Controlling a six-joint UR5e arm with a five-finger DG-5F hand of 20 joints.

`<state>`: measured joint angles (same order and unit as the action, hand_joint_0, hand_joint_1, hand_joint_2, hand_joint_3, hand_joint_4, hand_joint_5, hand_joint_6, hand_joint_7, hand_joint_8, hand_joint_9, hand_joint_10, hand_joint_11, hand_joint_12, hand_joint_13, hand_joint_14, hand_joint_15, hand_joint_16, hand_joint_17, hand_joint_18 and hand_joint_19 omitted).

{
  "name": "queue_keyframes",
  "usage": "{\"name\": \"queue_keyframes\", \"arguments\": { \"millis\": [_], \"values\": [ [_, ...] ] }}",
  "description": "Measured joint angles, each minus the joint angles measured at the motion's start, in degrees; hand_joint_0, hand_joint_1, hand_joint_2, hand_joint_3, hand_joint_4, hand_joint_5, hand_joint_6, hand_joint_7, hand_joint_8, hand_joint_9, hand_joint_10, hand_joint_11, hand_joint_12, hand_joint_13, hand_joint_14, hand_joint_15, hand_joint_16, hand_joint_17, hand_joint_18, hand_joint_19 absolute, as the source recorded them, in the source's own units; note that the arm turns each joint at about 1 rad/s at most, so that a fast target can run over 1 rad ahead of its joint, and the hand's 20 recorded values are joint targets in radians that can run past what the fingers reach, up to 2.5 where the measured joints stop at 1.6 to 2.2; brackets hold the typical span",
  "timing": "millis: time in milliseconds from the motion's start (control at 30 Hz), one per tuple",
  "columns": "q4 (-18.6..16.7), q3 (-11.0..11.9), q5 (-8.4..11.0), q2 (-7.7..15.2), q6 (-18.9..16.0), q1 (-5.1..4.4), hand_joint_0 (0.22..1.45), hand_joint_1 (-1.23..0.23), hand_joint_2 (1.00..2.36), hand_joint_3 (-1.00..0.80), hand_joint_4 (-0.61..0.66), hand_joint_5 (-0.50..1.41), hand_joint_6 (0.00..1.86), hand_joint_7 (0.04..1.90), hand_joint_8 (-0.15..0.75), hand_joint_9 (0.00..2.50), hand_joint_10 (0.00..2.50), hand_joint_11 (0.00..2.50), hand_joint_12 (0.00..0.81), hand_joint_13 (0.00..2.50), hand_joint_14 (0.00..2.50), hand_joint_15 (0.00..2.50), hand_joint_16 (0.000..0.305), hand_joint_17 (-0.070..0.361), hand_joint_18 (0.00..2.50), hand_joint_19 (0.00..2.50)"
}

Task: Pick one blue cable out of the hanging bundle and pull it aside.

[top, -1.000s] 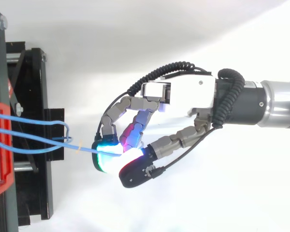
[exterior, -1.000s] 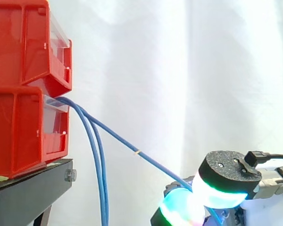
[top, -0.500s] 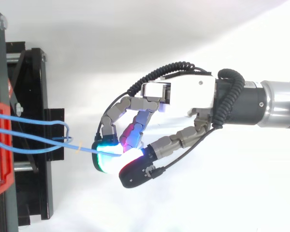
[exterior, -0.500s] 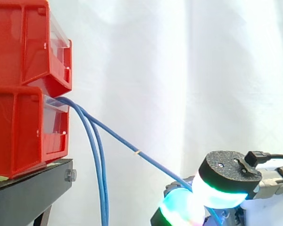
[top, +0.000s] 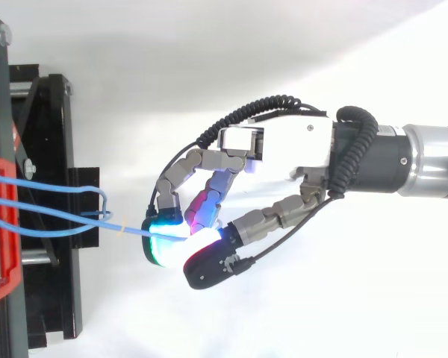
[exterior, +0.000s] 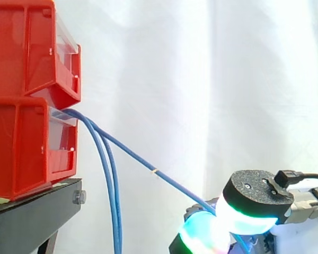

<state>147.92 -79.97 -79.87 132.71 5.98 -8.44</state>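
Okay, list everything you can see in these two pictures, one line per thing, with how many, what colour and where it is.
bins: two, red, stacked at the left of the side view, on the stand.
stand: one, black, under the bins.
hanging cables: two, blue, dropping from the front of the lower bin, beside the stand.
pulled cable: one, blue with a small pale band, stretched from the lower bin down and away to the hand.
curtain: one, white, behind everything.
hand: one, white and black with glowing pads, to the right of the bins, its thumb and fingers pinching the pulled cable.
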Motion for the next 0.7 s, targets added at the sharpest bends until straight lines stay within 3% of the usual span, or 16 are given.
{"name": "queue_keyframes", "arguments": {
  "millis": [267, 700],
  "values": [
    [0.0, 0.0, -0.02, 0.0, 0.0, -0.09, 0.51, -0.8, 1.31, -0.14, 0.03, -0.04, 0.91, 1.05, 0.278, 1.21, 0.01, 0.59, 0.324, 0.97, 0.02, 0.48, 0.06, 0.134, 0.96, 0.51],
    [0.0, 0.0, -0.01, 0.0, 0.0, -0.32, 0.51, -0.8, 1.33, -0.16, 0.03, -0.04, 0.91, 1.05, 0.28, 1.21, 0.02, 0.59, 0.322, 0.96, 0.02, 0.48, 0.059, 0.134, 0.95, 0.52]
  ]
}}
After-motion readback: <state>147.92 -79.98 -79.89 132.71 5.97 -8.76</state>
